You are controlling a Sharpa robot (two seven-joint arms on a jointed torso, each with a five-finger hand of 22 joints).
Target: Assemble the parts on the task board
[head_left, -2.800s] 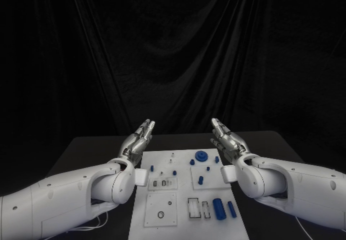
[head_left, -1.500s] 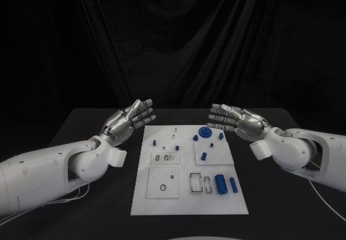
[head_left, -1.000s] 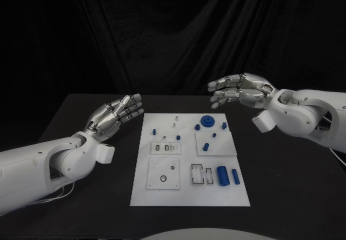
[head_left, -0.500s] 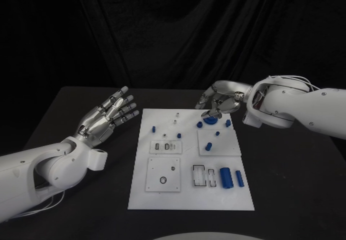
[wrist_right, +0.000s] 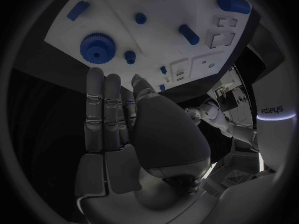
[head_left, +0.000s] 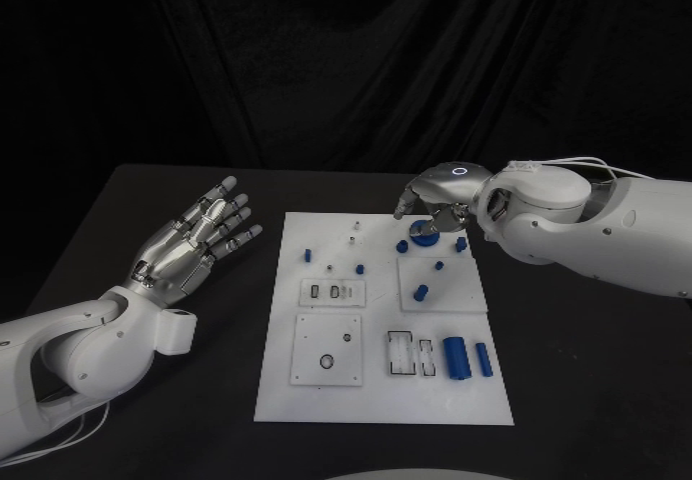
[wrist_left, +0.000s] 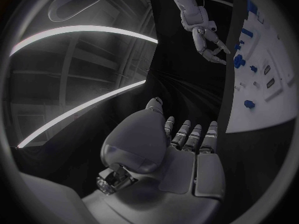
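Right hand (head_left: 433, 205): empty, fingers apart, poised over blue gear (head_left: 424, 238) at task board (head_left: 378, 400) one o'clock corner. Left hand (head_left: 192, 240): splayed, empty, nine o'clock beside board.

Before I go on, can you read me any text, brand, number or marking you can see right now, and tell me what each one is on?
"sharpa": lettering running sideways on the robot's white torso, seen in the right wrist view, just above a glowing ring.

Task board: no readable words or numbers in any view.

Blue gear and the other blue parts: no markings legible.

Right hand and left hand: no lettering visible.
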